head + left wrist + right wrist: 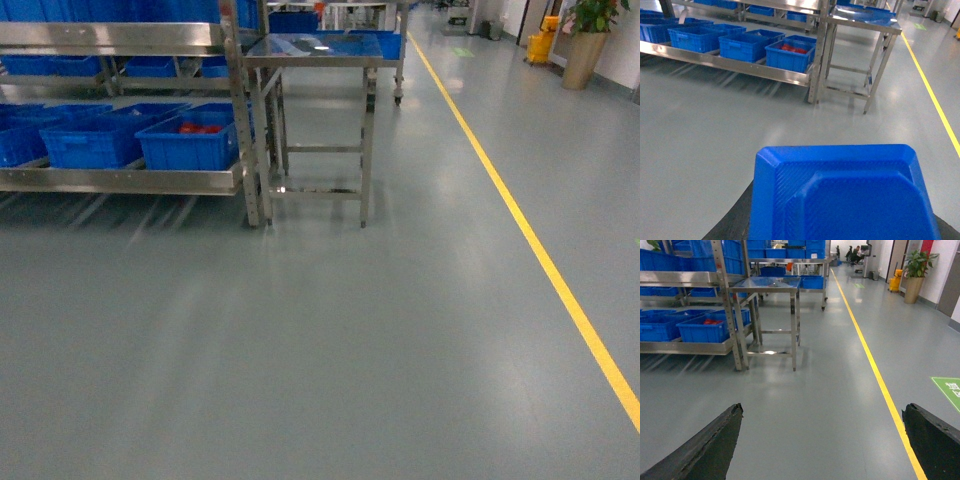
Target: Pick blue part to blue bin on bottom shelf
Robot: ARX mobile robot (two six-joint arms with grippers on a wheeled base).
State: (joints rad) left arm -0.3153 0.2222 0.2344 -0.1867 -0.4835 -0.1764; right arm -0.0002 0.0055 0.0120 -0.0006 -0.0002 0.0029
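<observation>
Down on the bottom shelf (120,180), the blue bin (88,142) is sitting just beside the crate (190,145) of red bags; the blue part is right at the left gripper. The right gripper (822,409) is hanging over bare floor with its fingers wide apart. The blue part is hiding the left gripper's fingers, so their state I cannot tell.

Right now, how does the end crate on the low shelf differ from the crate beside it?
The end crate shows red items inside; the neighbouring crate shows none from here. The end crate sits beside the rack post; the neighbouring crate sits further left. Both are bright blue and rest on the bottom shelf.
</observation>
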